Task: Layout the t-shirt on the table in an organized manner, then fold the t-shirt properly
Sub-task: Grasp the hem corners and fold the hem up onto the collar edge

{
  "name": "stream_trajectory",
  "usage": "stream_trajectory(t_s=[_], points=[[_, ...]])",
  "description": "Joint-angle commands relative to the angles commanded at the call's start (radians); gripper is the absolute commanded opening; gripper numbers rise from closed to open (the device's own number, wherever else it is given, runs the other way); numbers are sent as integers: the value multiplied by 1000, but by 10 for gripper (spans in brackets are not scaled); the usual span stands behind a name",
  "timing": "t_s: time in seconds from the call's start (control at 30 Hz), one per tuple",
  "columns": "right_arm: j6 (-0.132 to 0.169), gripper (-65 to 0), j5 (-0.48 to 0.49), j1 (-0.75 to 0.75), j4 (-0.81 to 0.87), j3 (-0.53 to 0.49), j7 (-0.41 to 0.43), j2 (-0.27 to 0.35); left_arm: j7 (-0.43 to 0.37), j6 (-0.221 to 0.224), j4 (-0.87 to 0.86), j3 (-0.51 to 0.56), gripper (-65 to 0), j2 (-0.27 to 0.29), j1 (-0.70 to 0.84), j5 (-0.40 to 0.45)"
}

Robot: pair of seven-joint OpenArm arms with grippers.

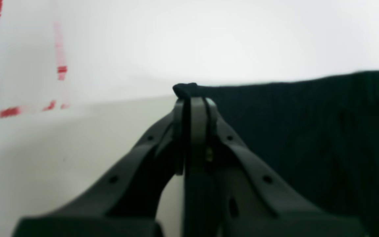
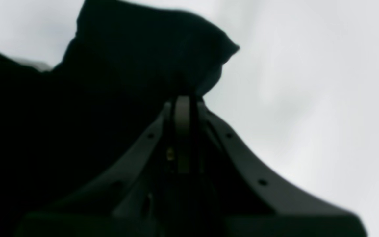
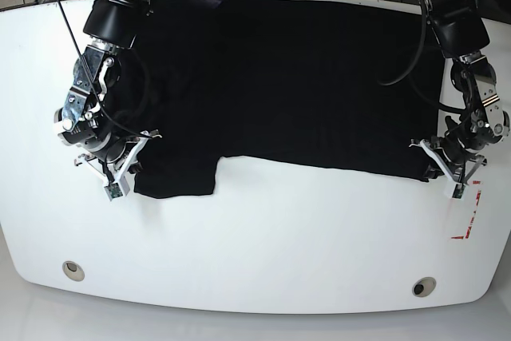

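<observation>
The black t-shirt [image 3: 287, 77] lies spread wide over the far half of the white table [image 3: 279, 237], with a sleeve flap hanging toward the near left. My right gripper [image 3: 136, 159] is at that sleeve's outer edge. In the right wrist view it [image 2: 183, 98] is shut on a bunched fold of the t-shirt [image 2: 137, 49]. My left gripper [image 3: 433, 168] sits at the cloth's near right corner. The left wrist view shows it [image 1: 191, 98] shut on the t-shirt's hem corner [image 1: 185, 88], with cloth stretching off to the right.
Red tape marks [image 3: 465, 217] lie on the table just beside the left gripper, also visible in the left wrist view [image 1: 10, 112]. Two round grommet holes [image 3: 73, 269] [image 3: 423, 286] sit near the front edge. Cables run behind the table's far edge.
</observation>
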Motion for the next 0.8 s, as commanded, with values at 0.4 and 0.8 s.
stream_trajectory(t_s=[0.4, 0.8], points=[[0, -650, 3, -149, 307, 0, -144, -5, 68, -2, 247, -21, -650, 3, 124, -2], [0, -650, 3, -288, 377, 8, -152, -35, 68, -20, 448, -49, -650, 18, 308, -35]])
